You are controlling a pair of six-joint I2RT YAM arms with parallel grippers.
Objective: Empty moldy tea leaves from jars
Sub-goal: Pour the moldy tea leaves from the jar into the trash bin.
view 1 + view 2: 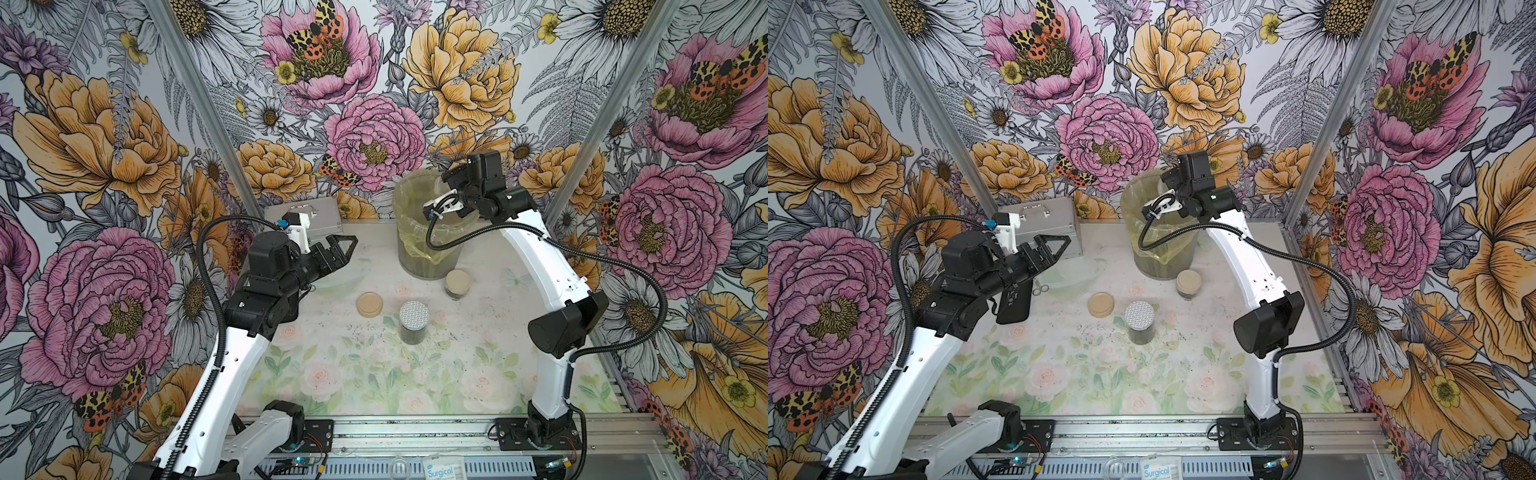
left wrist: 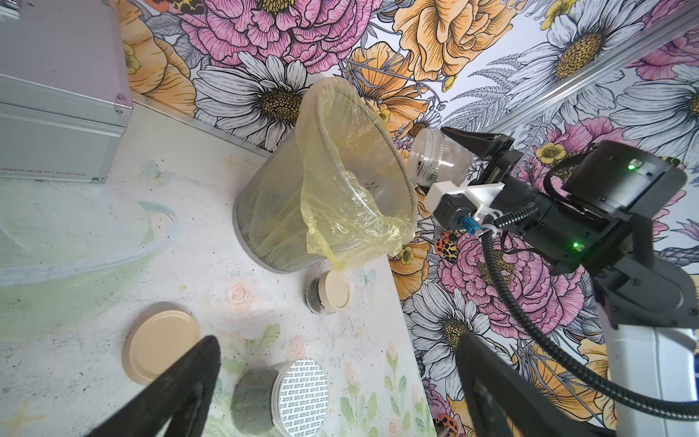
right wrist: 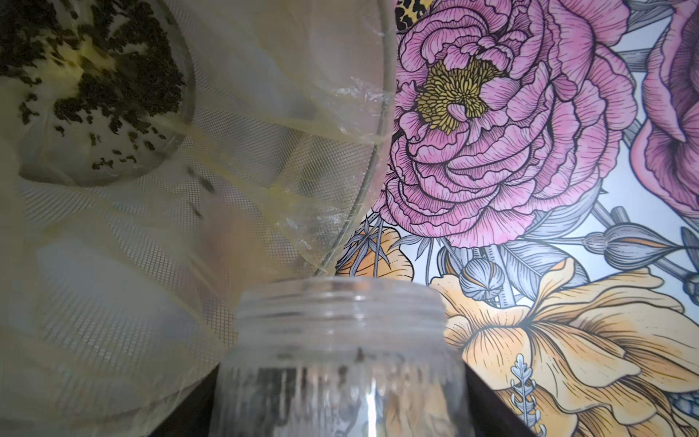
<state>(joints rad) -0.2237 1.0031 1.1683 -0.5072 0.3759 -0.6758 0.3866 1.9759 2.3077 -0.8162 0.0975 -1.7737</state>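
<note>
My right gripper (image 3: 340, 412) is shut on an open clear jar (image 3: 340, 333), tipped mouth-first over the mesh bin (image 2: 272, 212). Only a few dark specks cling inside that jar (image 2: 435, 159). Loose dark tea leaves (image 3: 94, 75) lie on the yellow bag at the bin's bottom. Two closed jars of tea leaves stand on the table: one with a silver dotted lid (image 1: 414, 320) (image 2: 299, 397), one with a tan lid (image 1: 458, 283) (image 2: 329, 293) next to the bin. A loose tan lid (image 1: 369, 304) lies flat. My left gripper (image 1: 340, 245) (image 2: 338, 338) hovers open and holds nothing, left of the bin.
A silver metal case (image 1: 316, 220) stands at the back left. In front of it sit a clear shallow bowl (image 1: 340, 278) and small scissors (image 1: 1040, 286). Dark crumbs speckle the table around the jars. The yellow bag (image 2: 340, 212) hangs over the bin's rim.
</note>
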